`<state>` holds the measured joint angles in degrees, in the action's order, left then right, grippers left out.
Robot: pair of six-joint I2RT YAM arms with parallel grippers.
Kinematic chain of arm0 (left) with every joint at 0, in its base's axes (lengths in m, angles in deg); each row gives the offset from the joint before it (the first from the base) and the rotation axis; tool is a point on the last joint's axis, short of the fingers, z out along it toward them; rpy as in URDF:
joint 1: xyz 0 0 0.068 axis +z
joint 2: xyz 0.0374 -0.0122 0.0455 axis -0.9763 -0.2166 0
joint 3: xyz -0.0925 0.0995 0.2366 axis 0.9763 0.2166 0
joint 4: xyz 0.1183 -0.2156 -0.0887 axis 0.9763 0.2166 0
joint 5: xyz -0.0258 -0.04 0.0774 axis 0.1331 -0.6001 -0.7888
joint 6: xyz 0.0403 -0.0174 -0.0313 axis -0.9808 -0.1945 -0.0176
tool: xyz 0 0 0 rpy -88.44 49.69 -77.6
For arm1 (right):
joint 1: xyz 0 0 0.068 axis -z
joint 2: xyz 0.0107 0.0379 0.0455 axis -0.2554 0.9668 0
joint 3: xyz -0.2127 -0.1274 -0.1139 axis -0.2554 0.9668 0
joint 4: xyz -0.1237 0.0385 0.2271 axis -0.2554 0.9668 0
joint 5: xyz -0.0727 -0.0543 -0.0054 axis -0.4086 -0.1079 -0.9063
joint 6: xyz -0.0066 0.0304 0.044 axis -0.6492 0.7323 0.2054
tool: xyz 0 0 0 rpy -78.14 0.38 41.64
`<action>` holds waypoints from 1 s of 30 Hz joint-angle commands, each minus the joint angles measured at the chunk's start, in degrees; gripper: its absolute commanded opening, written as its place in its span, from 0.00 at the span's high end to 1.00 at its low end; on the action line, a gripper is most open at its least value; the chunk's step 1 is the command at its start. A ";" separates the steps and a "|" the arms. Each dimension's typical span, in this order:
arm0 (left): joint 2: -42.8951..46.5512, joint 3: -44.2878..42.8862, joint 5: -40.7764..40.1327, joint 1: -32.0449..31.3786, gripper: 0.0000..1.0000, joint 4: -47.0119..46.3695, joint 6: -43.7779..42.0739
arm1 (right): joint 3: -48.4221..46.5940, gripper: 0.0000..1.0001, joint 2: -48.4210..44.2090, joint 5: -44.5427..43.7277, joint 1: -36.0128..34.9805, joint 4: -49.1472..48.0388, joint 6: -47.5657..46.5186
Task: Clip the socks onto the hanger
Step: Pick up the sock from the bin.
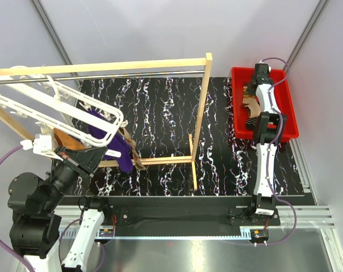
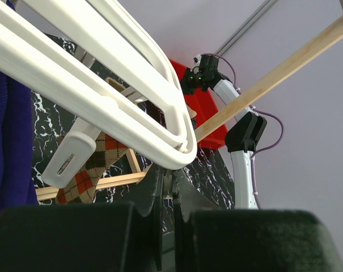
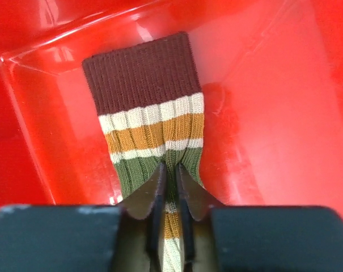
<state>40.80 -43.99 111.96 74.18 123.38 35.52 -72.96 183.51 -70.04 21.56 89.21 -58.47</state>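
Note:
The white lattice hanger [image 1: 58, 105] hangs tilted at the left, under the wooden frame's rod. My left gripper [image 2: 170, 187] is shut on a thin white tab at the hanger's lower rim [image 2: 177, 153]. A purple sock [image 1: 111, 144] and an orange-brown argyle sock [image 2: 89, 175] hang from it, next to a dangling white clip [image 2: 72, 156]. In the red bin, my right gripper [image 3: 170, 170] is shut on a striped sock [image 3: 148, 107] with maroon, cream, orange and green bands. The fabric is pinched and puckered between its fingers. More socks [image 1: 252, 110] lie in the bin below the right wrist.
The red bin [image 1: 290, 107] sits at the table's far right edge. A wooden-post frame [image 1: 202, 107] with a metal rod spans the left and middle of the black marbled table [image 1: 228, 147]. The right arm [image 2: 239, 130] stretches over the bin.

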 commanded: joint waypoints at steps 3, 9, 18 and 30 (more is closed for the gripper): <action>0.35 0.87 0.66 0.24 1.00 0.66 -0.73 | -0.69 1.00 -0.80 -1.60 -0.88 0.07 -1.50; 0.53 1.31 0.49 0.32 1.00 0.57 -0.38 | 1.42 1.00 -7.56 -2.74 -0.79 0.07 0.35; 0.88 1.14 0.31 0.24 1.00 0.04 -0.21 | 23.01 1.00 -34.43 0.16 -0.88 -6.15 5.70; 1.76 2.63 0.40 0.41 1.00 -0.66 0.15 | 58.96 1.00 -81.86 15.53 -3.86 -15.31 7.73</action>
<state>41.83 -42.33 111.89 74.27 122.51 35.57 -19.28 110.29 -60.88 19.07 77.16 -50.36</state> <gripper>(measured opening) 0.060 0.018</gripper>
